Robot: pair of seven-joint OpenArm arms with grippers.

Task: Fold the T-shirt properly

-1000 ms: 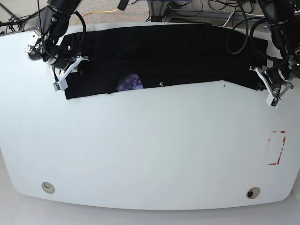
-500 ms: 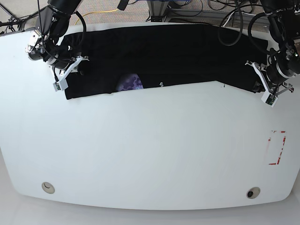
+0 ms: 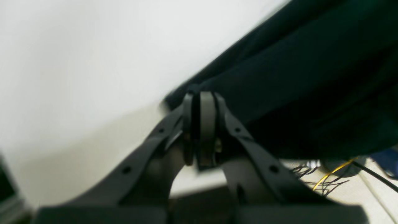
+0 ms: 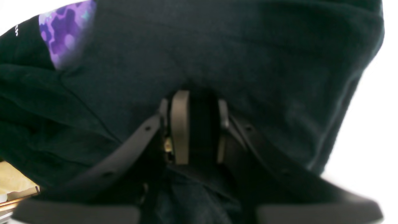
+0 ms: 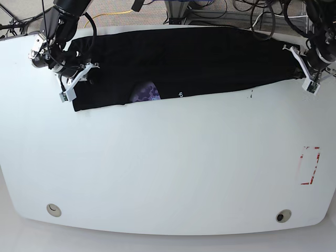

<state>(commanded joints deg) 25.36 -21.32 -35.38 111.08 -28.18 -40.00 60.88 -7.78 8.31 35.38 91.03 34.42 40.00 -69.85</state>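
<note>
Right gripper: positioned at the left end of the cloth in the base view, pointed down over it. Jaws closed on the cloth, with black fabric seen between the fingertips in the right wrist view; it is holding the cloth.

T-shirt: black, laid as a long, wide band across the far part of the white table, spanning from beneath the right gripper to the left gripper. A purple printed patch is shown at the near edge, nearer the right gripper's end, with a small white mark just beside it. Folds and overlapping layers are seen in both wrist views.

Left gripper: placed at the opposite end, by the near corner of the cloth. Jaws brought close together, with dark fabric seen at the tips in the left wrist view; the corner appears to be pinched, though the picture is blurred.

Red markings: found on the table's near right part, well apart from the cloth. Two round fittings are set near the table's near corners, one at each side.
</note>
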